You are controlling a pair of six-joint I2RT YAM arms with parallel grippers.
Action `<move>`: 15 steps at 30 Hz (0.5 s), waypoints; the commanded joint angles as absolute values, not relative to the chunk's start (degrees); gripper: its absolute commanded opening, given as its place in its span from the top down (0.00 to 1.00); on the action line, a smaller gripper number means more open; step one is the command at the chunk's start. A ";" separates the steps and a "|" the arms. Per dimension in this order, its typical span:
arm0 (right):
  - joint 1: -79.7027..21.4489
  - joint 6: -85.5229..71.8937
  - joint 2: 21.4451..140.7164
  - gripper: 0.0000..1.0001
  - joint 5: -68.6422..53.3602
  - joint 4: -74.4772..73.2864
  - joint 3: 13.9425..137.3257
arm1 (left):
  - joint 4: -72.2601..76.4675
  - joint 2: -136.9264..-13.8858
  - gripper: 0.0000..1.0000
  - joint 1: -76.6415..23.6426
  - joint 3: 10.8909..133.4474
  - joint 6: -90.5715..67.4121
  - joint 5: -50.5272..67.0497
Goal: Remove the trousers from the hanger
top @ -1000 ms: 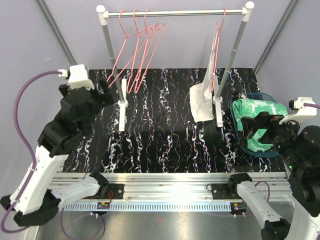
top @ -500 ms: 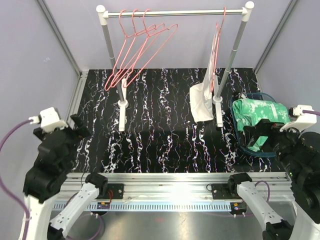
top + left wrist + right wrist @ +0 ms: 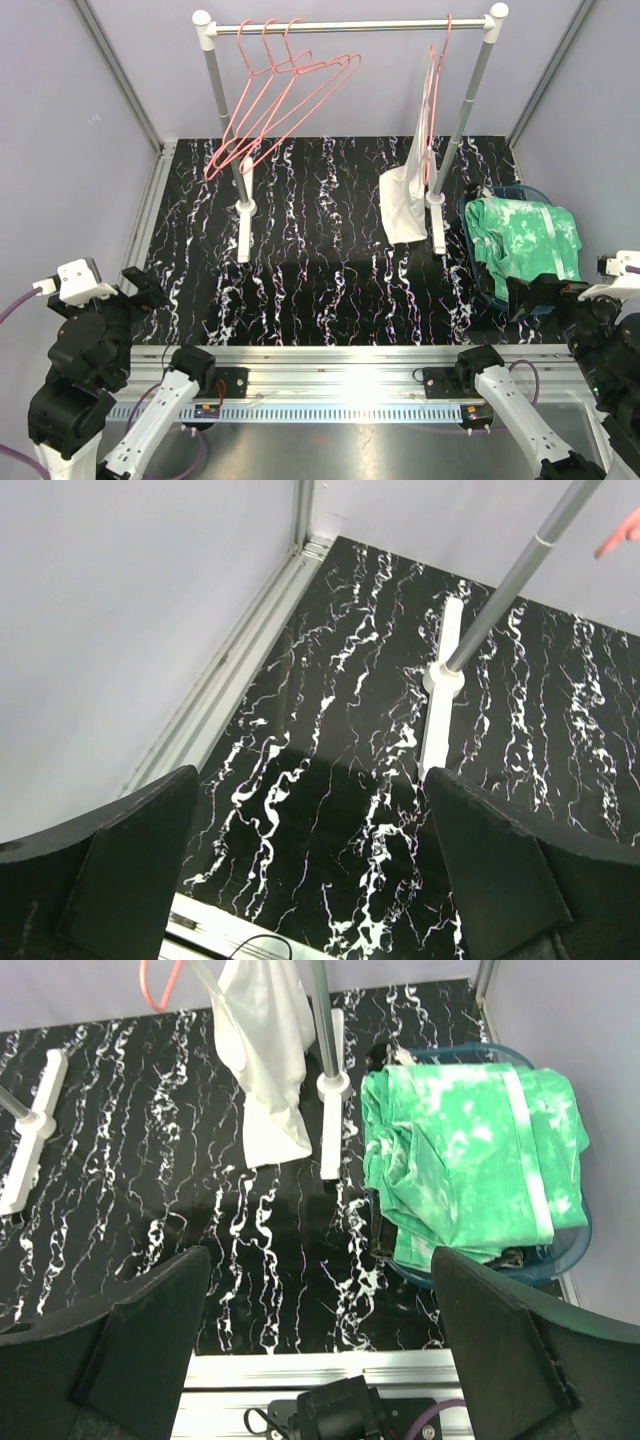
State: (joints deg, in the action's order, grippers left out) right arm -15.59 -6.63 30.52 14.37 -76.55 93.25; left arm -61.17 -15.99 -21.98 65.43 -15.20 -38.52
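Note:
The green-and-white tie-dye trousers (image 3: 525, 235) lie folded on top of a blue basket (image 3: 512, 188) at the right; they also show in the right wrist view (image 3: 470, 1150). The magenta and the black marbled pairs are not in view. A white cloth (image 3: 400, 205) hangs from the pink hanger (image 3: 437, 90) at the right end of the rail. Three bare pink hangers (image 3: 280, 95) hang at the left end. My left gripper (image 3: 143, 285) is open and empty at the near left, over the mat (image 3: 308, 780). My right gripper (image 3: 540, 293) is open and empty, just near of the basket (image 3: 320, 1260).
The white rack has a top rail (image 3: 350, 26), two grey poles and two white feet (image 3: 243, 235) on the black marbled mat. The left pole (image 3: 500, 600) rises ahead of my left gripper. Grey walls close in left, right and behind. An aluminium rail (image 3: 340, 365) runs along the near edge.
My left arm has pulled back from the bare hangers to the near left corner. My right arm has drawn back off the basket, uncovering the green trousers. The bare hangers have swung.

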 commanded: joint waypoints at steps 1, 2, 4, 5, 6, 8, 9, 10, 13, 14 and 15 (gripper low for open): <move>-16.17 -7.02 30.67 0.01 16.27 -75.94 90.36 | -58.98 -15.12 0.01 -21.80 62.85 -13.97 -34.20; -16.08 -7.55 30.85 0.01 16.09 -75.42 88.96 | -57.58 -15.12 0.01 -21.80 62.41 -14.06 -33.58; -16.08 -8.43 30.59 0.01 15.65 -73.67 87.63 | -56.26 -15.38 0.01 -21.80 61.00 -13.89 -32.70; -16.08 -8.61 30.24 0.01 15.21 -72.78 86.06 | -54.77 -15.38 0.01 -21.88 60.65 -13.71 -32.17; -16.08 -8.53 29.97 0.00 15.21 -72.08 85.35 | -53.97 -15.64 0.01 -21.80 60.21 -13.28 -31.56; -16.08 -8.26 29.79 0.01 15.20 -70.50 83.68 | -51.96 -16.08 0.01 -21.80 59.07 -12.92 -31.03; -16.08 -8.09 29.79 0.01 15.47 -70.05 83.24 | -51.42 -16.43 0.01 -21.80 58.45 -12.40 -30.68; -16.08 -8.00 30.06 0.01 15.56 -69.53 82.45 | -50.63 -16.78 0.01 -21.80 58.27 -12.31 -30.67; -16.08 -7.65 30.58 0.01 15.82 -68.56 81.22 | -49.92 -17.49 0.01 -21.71 57.22 -11.95 -30.41; -16.08 -7.47 30.59 0.01 15.65 -68.47 81.04 | -49.83 -17.75 0.01 -21.80 57.04 -12.04 -30.50; -16.08 -7.38 30.67 0.01 15.56 -68.21 80.77 | -49.66 -17.67 0.01 -21.80 56.69 -11.95 -30.50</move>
